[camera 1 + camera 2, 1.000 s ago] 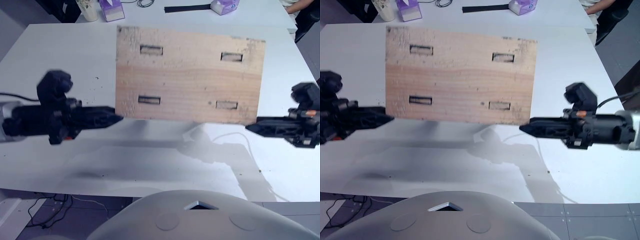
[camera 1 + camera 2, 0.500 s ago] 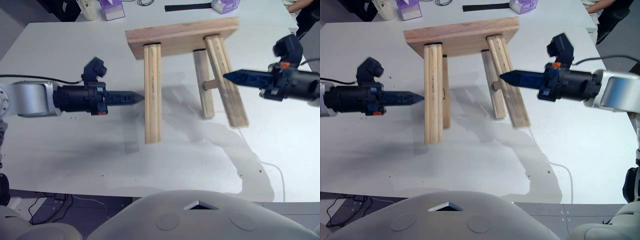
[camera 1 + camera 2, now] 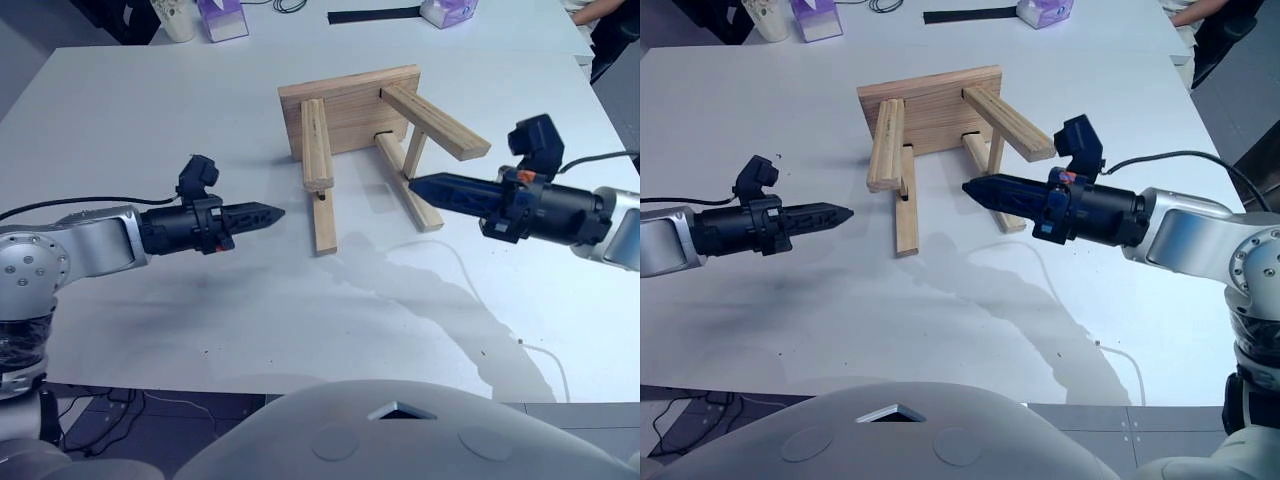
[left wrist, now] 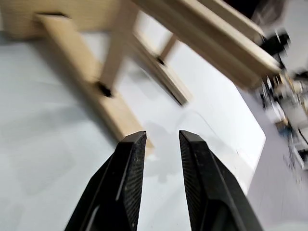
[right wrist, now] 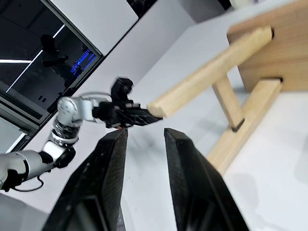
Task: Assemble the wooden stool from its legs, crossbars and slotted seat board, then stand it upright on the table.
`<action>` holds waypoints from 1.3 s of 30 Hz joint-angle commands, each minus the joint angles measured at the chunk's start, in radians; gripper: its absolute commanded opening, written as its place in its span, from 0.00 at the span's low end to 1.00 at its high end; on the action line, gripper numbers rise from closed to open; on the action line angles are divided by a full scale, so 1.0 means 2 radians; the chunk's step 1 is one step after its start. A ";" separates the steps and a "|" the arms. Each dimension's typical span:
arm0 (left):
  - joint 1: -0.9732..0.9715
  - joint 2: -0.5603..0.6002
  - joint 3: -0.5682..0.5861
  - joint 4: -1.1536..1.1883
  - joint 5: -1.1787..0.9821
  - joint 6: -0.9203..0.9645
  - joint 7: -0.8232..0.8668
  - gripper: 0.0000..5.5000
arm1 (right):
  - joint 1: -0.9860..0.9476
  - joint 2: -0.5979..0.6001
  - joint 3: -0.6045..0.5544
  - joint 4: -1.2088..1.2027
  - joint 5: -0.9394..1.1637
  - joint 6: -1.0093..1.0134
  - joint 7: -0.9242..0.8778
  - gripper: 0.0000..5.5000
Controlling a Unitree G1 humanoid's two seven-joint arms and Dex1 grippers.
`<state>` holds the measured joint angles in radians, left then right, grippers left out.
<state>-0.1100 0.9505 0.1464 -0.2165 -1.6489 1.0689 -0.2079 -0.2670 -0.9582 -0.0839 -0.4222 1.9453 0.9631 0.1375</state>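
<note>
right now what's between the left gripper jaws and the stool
Only bare white table lies between the jaws of the left gripper and the nearest leg of the stool. The left eye view shows this stretch with nothing on it.

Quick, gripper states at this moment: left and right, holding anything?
Left gripper: open a little, holding nothing.
Right gripper: open a little, holding nothing, clear of the stool.
</note>
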 commanded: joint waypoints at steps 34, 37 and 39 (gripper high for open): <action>-0.187 -0.216 -0.113 0.238 0.407 0.112 -0.098 0.32 | -0.161 0.157 0.175 0.326 -0.714 0.054 0.380 0.41; -0.141 -0.184 -0.087 0.160 0.383 0.142 -0.110 0.32 | -0.100 0.132 0.146 0.230 -0.693 0.091 0.372 0.41; -0.109 -0.155 -0.078 0.116 0.377 0.143 -0.128 0.32 | -0.067 0.117 0.121 0.180 -0.680 0.103 0.369 0.41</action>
<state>-0.5002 0.5154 -0.0318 0.2393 -0.8681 1.2520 -0.4217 -0.5645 -0.6302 0.2438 0.2643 0.4947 1.0463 0.8805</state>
